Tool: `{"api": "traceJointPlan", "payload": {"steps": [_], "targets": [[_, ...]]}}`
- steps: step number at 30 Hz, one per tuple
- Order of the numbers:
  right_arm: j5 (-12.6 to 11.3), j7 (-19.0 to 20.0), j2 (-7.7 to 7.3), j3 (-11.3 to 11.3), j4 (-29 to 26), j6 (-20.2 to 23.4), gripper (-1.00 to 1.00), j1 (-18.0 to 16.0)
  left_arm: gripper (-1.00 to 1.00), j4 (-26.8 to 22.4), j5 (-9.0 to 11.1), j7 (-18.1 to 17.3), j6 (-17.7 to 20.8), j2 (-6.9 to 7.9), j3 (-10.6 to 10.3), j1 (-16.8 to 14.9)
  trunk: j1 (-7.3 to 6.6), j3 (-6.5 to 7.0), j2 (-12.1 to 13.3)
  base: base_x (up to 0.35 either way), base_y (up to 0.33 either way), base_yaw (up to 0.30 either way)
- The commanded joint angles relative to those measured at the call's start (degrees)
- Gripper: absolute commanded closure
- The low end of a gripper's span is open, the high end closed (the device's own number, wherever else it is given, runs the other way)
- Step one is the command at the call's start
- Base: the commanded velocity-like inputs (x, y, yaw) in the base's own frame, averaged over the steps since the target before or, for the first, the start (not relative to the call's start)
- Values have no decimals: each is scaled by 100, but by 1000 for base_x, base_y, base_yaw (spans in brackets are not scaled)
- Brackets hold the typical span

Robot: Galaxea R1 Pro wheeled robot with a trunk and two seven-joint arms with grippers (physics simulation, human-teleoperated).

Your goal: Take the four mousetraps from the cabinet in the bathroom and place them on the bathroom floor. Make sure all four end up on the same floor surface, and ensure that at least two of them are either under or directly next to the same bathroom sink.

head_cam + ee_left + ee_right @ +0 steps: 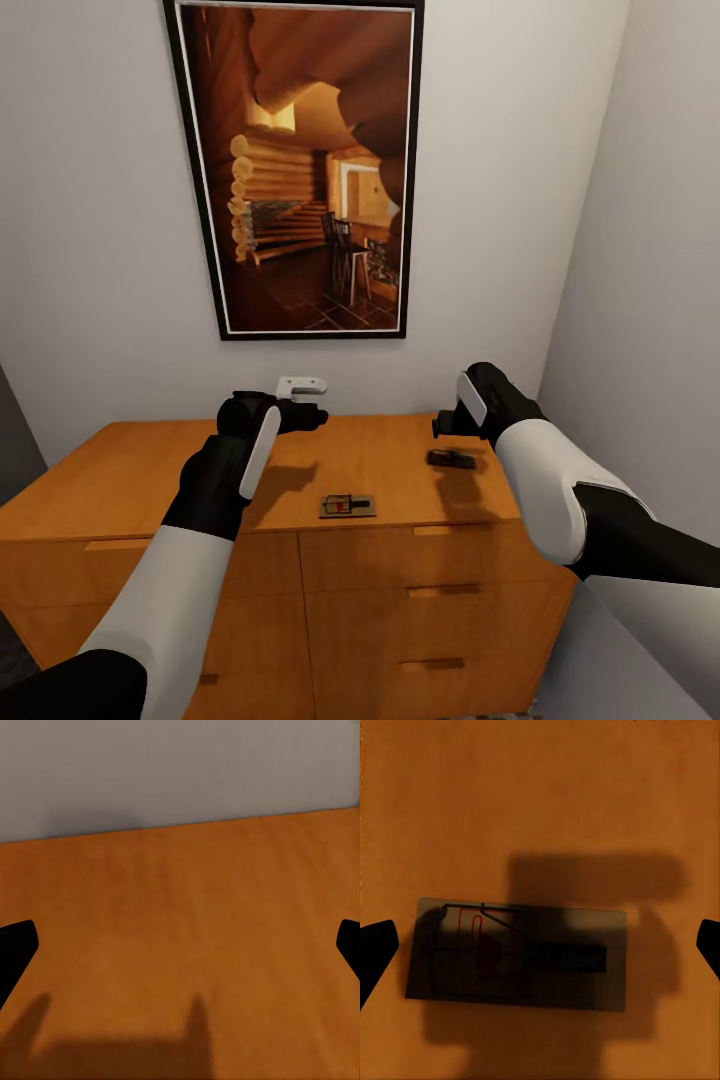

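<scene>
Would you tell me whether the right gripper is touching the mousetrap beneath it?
Apart: in the right wrist view the right gripper has fingertips at the frame edges, with bare cabinet between them and the mousetrap.

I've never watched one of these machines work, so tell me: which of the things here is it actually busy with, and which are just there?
Part of the job:
- mousetrap near the front edge
- shaded mousetrap below the right gripper
- cabinet they lie on
- left gripper, open over bare wood

Just there:
- framed picture on the wall
</scene>
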Motion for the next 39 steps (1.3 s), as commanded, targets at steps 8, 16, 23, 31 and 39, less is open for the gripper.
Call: {"api": "traceJointPlan", "payload": {"steps": [8, 16, 23, 31, 39], "targets": [[42, 0, 16, -84, -34, 20, -100, -4, -100, -3, 59, 58, 21, -4, -5, -5, 0, -7, -4, 2, 2, 0], [42, -85, 9, -646, -69, 20, -100, -4, -100, 1, 59, 58, 21, -5, -6, -5, 0, -7, -4, 0, 0, 0], [45, -527, 9, -1274, -82, 20, -100, -4, -100, 4, 59, 58, 21, -5, -5, -5, 0, -7, -4, 0, 0, 0], [39, -1057, 19, -1638, -93, 20, -100, -4, -100, 9, 59, 58, 21, -5, -3, -5, 0, -7, -4, 0, 0, 0], [42, -1175, 20, -1710, -95, 20, -100, -4, -100, 35, 59, 54, 21, -5, -5, -5, 0, -7, -4, 0, 0, 0]]}}
